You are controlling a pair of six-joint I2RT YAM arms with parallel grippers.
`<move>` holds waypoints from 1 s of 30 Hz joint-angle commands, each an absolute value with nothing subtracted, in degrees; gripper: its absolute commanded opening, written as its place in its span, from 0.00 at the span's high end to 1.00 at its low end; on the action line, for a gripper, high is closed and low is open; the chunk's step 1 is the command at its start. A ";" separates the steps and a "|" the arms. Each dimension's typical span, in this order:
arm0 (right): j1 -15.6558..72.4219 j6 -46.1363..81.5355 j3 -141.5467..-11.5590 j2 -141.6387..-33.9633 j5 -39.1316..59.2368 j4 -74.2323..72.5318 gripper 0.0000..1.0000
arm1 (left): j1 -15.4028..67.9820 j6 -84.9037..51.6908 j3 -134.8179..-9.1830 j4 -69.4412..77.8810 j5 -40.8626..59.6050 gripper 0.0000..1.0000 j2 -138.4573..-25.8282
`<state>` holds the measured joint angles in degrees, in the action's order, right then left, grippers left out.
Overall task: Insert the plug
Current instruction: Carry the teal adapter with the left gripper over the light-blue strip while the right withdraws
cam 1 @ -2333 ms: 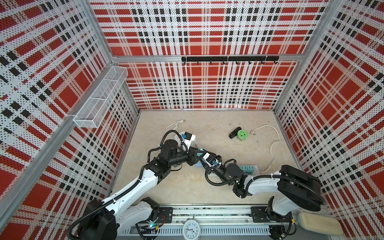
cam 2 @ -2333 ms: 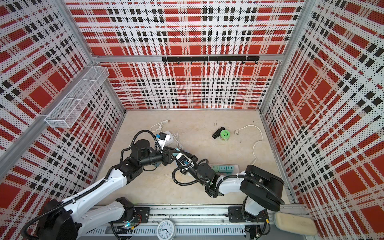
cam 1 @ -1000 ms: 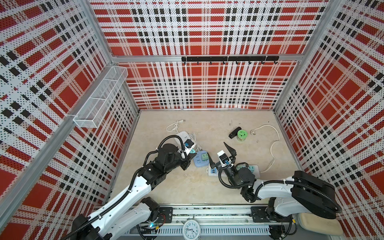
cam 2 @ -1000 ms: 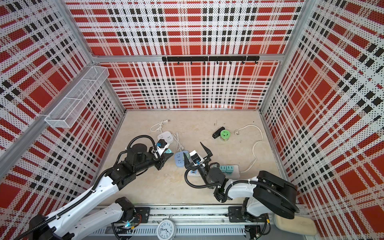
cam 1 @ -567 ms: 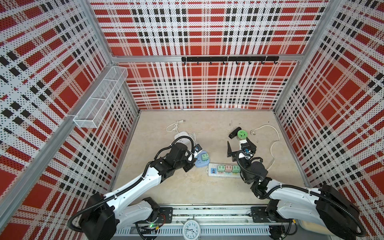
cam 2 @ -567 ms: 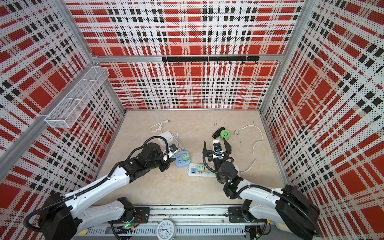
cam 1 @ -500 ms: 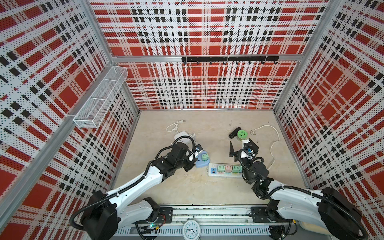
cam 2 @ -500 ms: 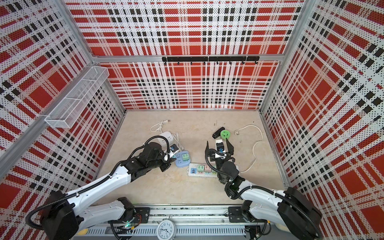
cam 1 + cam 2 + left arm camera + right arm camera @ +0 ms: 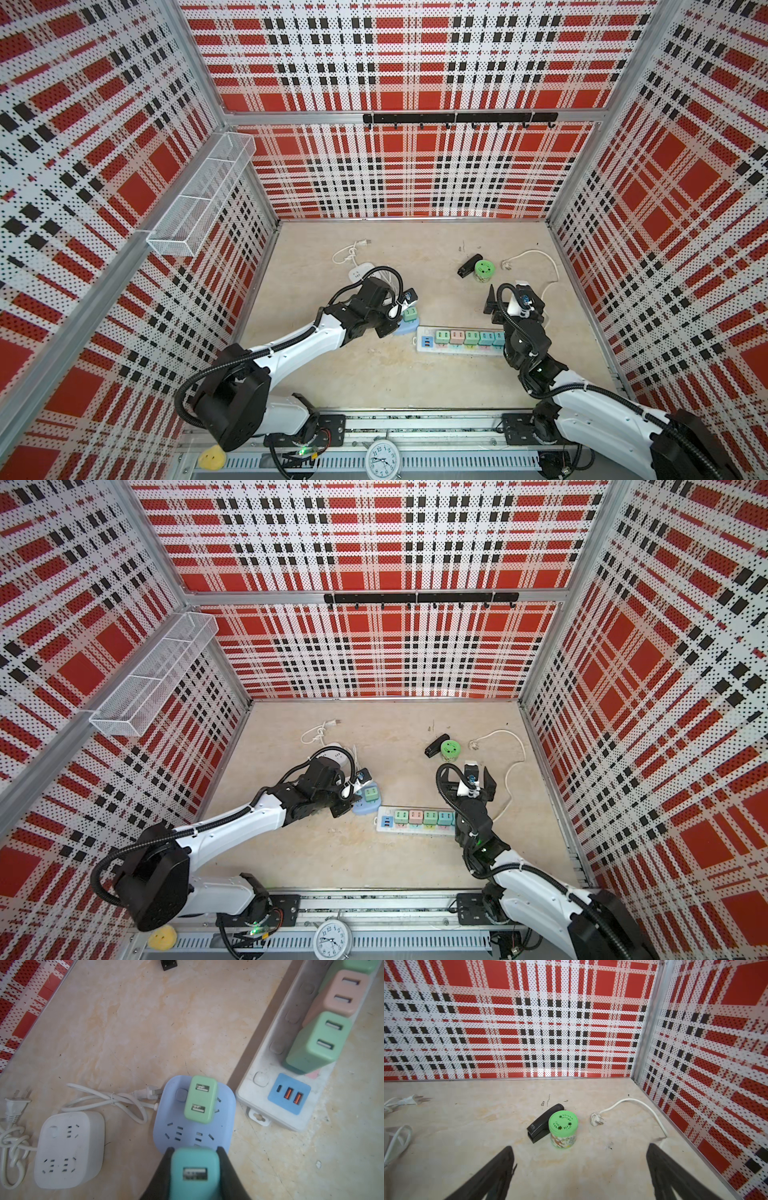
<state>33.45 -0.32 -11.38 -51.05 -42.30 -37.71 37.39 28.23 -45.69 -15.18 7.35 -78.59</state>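
My left gripper (image 9: 195,1149) is shut on a teal plug (image 9: 195,1174), its USB port facing the camera. The plug hangs over the near edge of a blue socket cube (image 9: 225,1126), by its free slots. A light green plug (image 9: 200,1101) sits in the cube's far side. In both top views the left gripper (image 9: 395,323) (image 9: 347,803) meets the cube (image 9: 405,331) (image 9: 361,810). My right gripper (image 9: 579,1150) is open and holds nothing. In both top views it (image 9: 514,301) (image 9: 467,783) stands raised beyond the right end of the white power strip (image 9: 424,340) (image 9: 384,823).
The strip (image 9: 259,1093) carries several coloured plugs and lies just right of the cube. A white socket cube (image 9: 68,1147) with a knotted cord lies on the other side. A green-lidded jar (image 9: 563,1126), black stapler (image 9: 544,1124) and loose white cord plug (image 9: 596,1120) lie further back.
My right arm has swung from the strip's left end to its right end, its jaws first shut on the teal plug, now open. My left gripper has carried the teal plug right, up to the blue cube.
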 commanded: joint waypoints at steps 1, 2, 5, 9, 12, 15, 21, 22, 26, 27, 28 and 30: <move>31.72 3.46 -9.81 -49.94 -38.85 -38.14 0.00 | 36.60 30.27 -46.49 -11.78 11.52 1.00 -79.36; 31.55 3.73 -9.20 -49.92 -38.43 -39.15 0.00 | 36.24 30.79 -45.96 -10.74 13.15 1.00 -79.79; 31.37 3.52 -7.79 -49.95 -36.95 -41.80 0.00 | 34.93 31.04 -45.08 -8.32 16.73 1.00 -80.80; 31.29 3.47 -6.44 -49.96 -35.44 -44.29 0.00 | 34.11 31.58 -46.55 -10.11 16.59 1.00 -81.91; 31.28 3.50 -6.24 -49.40 -35.34 -44.06 0.00 | 34.13 32.85 -47.64 -12.01 12.94 1.00 -83.32; 31.21 3.59 -5.89 -48.44 -35.39 -43.65 0.00 | 33.66 33.55 -48.03 -11.52 11.84 1.00 -85.43; 31.16 3.67 -5.71 -46.75 -35.82 -42.43 0.00 | 32.74 34.70 -48.13 -10.37 10.33 1.00 -90.01; 31.15 3.70 -5.59 -46.59 -35.78 -42.37 0.00 | 32.55 34.99 -48.46 -10.66 10.81 1.00 -90.55; 31.09 3.74 -5.27 -45.97 -35.55 -42.37 0.00 | 31.16 36.02 -48.24 -11.62 14.45 1.00 -89.87; 31.11 3.83 -5.11 -45.71 -35.47 -42.36 0.00 | 30.73 36.43 -47.52 -10.99 15.45 1.00 -89.26; 31.06 3.85 -5.06 -45.46 -35.49 -42.23 0.00 | 30.53 36.85 -46.84 -10.48 15.97 1.00 -88.91; 30.98 4.01 -4.82 -44.84 -35.59 -42.04 0.00 | 30.35 38.77 -45.92 -10.43 17.71 1.00 -89.02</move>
